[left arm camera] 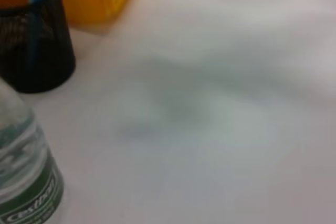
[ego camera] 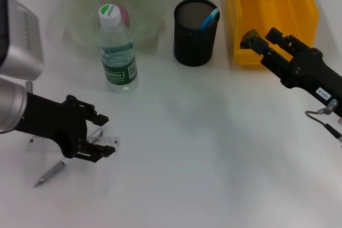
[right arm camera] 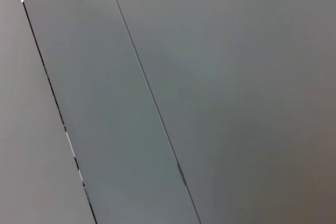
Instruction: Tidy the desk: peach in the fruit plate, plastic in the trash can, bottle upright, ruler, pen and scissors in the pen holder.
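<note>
The white desk [ego camera: 214, 153] is bare across a wide stretch in front of the pen holder [ego camera: 196, 25], open out to the near edge. Beside the pen holder, toward the robot's right, stands the yellow trash can [ego camera: 270, 9], its back wall running out of view at the far edge. On the pen holder's other side sits the pale green fruit plate [ego camera: 109, 6] with the peach [ego camera: 124, 13] inside, mostly hidden by the bottle [ego camera: 118, 49], which stands upright just before the plate's rim. The black mesh pen holder holds a blue-handled item, probably the scissors [ego camera: 210, 18].

The right claw [ego camera: 256, 40] hovers at the trash can's near corner, its fingers open, a small dark scrap of plastic [ego camera: 249, 38] by one fingertip. The left claw [ego camera: 99, 134] is low over the desk, well in front of the bottle, its fingers spread above the clear ruler [ego camera: 40, 143]. The pen [ego camera: 49, 174] lies across the ruler.
</note>
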`<state>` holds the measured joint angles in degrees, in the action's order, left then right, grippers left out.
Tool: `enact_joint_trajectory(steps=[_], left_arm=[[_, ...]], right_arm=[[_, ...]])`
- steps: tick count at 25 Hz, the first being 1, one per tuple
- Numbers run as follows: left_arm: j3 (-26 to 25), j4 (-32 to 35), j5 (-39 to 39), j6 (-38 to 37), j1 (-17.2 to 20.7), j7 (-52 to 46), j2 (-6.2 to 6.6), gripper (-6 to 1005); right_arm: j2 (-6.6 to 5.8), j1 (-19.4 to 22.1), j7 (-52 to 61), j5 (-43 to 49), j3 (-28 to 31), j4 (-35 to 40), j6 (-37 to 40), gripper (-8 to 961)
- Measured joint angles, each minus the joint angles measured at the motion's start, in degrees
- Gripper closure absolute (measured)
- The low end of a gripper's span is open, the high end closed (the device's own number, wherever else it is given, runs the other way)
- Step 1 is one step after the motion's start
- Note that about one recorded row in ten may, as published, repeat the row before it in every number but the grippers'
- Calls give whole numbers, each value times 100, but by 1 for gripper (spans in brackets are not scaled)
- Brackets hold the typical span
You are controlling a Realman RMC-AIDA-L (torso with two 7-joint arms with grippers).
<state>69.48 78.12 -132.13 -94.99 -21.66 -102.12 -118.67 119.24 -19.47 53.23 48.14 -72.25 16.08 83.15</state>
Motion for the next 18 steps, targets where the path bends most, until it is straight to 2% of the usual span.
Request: enact_joint_trajectory(steps=[8,12,18], left_arm=[[292,123,-240,54,-122,-63,6,315],[666,113,-570,64,-276,-165,-3,314],[712,68,-621,146,-322,-172,-6,312]], right_arm=[[3,-22,-4,0,1,-15,-52,406],[3,-29,-6,-1,1,-23,-54,406],[3,-72,-6,-13,0,-102,-61,406]])
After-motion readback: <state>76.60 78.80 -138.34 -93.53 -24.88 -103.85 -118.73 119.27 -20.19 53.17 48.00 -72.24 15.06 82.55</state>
